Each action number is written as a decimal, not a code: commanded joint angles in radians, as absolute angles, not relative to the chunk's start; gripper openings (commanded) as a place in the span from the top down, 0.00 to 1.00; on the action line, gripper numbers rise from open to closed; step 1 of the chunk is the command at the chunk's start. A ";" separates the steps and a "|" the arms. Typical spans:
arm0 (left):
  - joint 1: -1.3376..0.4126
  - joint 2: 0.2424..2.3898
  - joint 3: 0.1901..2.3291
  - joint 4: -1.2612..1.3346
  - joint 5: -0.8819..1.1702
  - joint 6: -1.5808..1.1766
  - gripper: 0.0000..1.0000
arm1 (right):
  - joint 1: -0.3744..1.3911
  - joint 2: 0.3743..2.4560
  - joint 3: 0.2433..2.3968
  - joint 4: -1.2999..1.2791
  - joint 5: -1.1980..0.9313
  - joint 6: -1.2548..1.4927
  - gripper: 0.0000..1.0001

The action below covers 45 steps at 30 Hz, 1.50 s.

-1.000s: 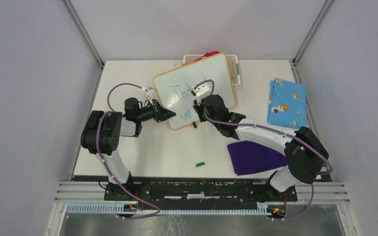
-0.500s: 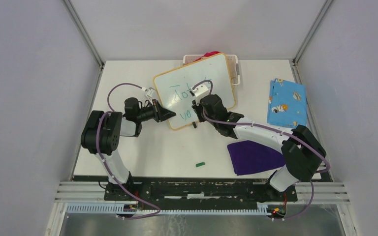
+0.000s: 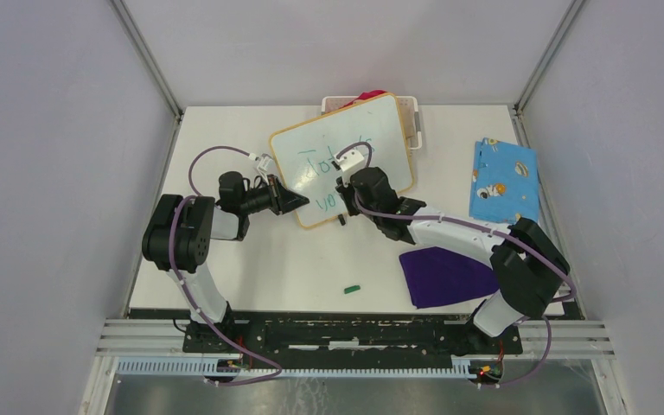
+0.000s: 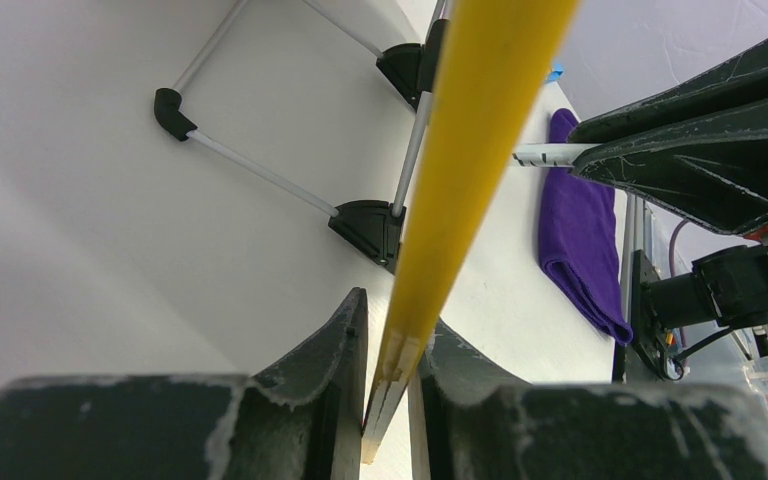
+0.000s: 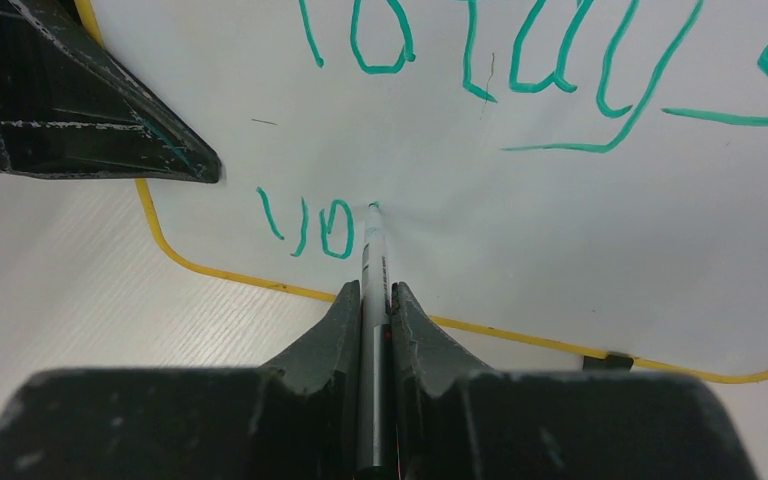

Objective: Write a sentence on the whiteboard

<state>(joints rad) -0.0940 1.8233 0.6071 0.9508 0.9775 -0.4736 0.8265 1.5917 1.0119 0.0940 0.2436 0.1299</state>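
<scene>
White table (image 3: 294, 259), grey walls. Whiteboard (image 3: 372, 130) stands tilted at back-centre. Left fingers (image 4: 353, 335) pinch its frame to steady it. Right fingers (image 5: 348, 320) clamp marker (image 5: 373, 262), tip on board w/ sentence (image 5: 535, 88) half-written, 2nd line.

Bright even light, soft shadows, overhead view sharp (wrist foregrounds blurred)
</scene>
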 commanded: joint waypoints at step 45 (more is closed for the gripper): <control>-0.108 1.843 0.625 0.884 0.902 -0.417 0.75 | 0.786 1.581 1.056 0.101 0.266 0.129 1.00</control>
<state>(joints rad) -0.0940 1.8233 0.6102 0.9432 0.9779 -0.4732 0.7933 1.5711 1.0008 0.0803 0.2424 0.1432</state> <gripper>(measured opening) 0.254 0.174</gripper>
